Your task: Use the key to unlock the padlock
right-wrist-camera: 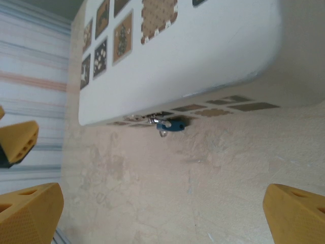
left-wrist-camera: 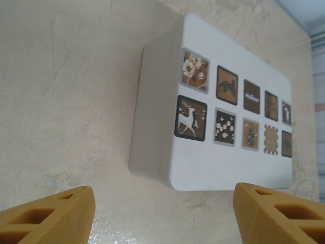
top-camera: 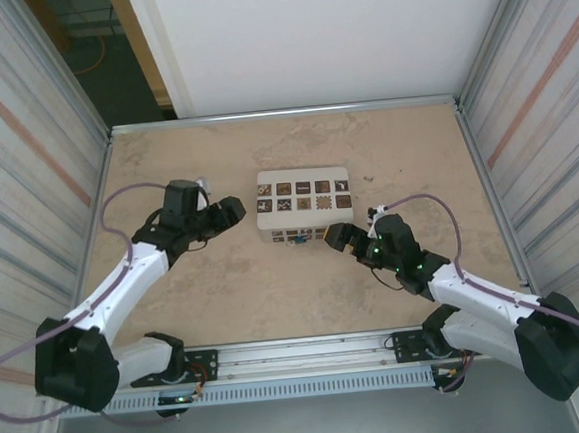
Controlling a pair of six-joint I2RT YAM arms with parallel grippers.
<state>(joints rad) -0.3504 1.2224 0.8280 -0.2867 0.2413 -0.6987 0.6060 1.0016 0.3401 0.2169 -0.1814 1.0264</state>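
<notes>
Your left pincer [left-wrist-camera: 162,213] and right pincer [right-wrist-camera: 162,213] both stand open, holding nothing. The padlock [right-wrist-camera: 169,125] lies just ahead of the right one, tucked against the white box [right-wrist-camera: 203,56]. If you close there, the pincer can catch the box and push the lock away.

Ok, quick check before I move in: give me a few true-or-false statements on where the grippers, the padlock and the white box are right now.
1. The left gripper and the right gripper are both open and hold nothing. True.
2. The padlock lies on top of the white box. False: it sits at the foot of the box's near side, down by the table.
3. The left gripper is to the left of the box. True.
4. The box stands against the far wall. False: it sits mid-table.
</notes>
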